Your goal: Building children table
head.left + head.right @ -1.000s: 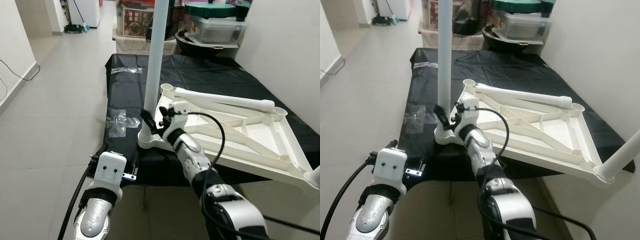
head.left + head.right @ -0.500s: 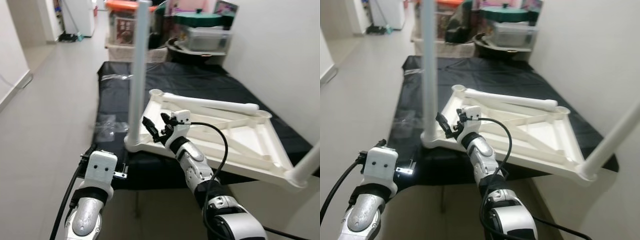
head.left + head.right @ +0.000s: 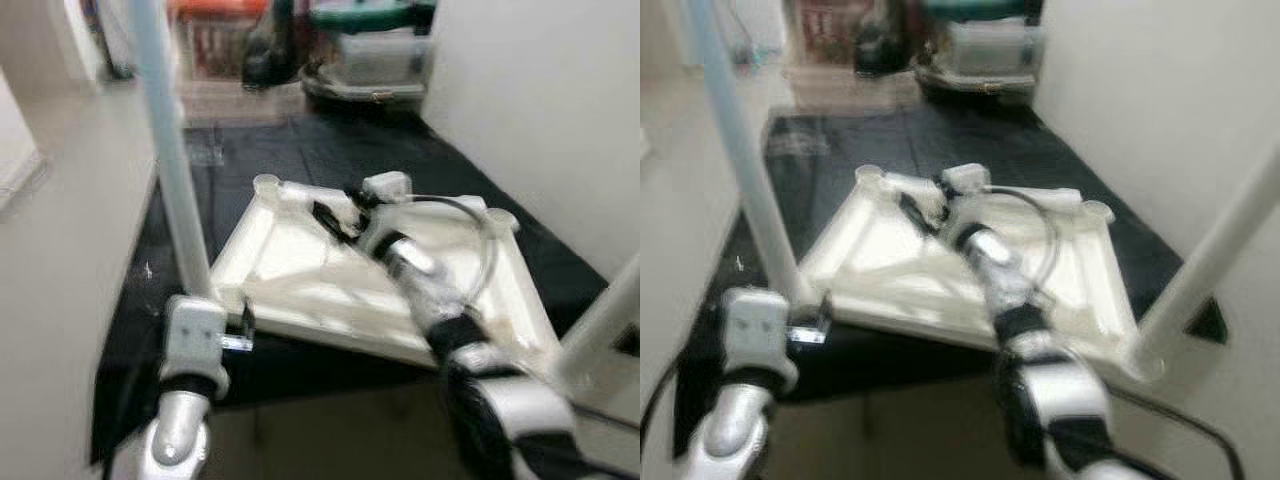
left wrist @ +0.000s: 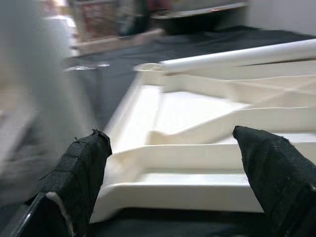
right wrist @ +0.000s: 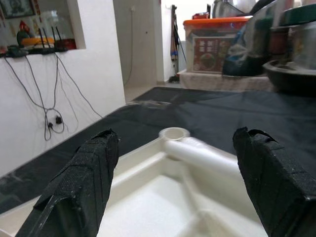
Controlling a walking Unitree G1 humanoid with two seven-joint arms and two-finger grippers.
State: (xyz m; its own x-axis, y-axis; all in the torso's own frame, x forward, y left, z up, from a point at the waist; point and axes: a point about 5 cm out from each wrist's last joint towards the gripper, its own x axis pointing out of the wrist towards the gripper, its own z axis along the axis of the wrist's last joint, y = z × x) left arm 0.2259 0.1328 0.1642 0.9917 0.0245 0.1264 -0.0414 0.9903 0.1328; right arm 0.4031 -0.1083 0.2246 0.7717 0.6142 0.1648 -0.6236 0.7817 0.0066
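**Inverted Table on Black Sheet**

Facing a blurred scene, the left gripper (image 4: 173, 182) hung spread wide and empty before the near rim of the upturned white plastic tabletop (image 3: 290, 270), ribbed underneath, lying on a black sheet (image 3: 330, 150). Farther on, the right gripper (image 5: 177, 187), equally wide and empty, hovered over a loose round leg (image 5: 197, 153). Two smooth legs (image 3: 175, 180) stood upright.

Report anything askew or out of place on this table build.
The white tabletop lies upside down on the black cloth, as assembly needs. One loose leg lies flat across it instead of standing in its corner socket. Two other legs stand upright. Nothing looks damaged.
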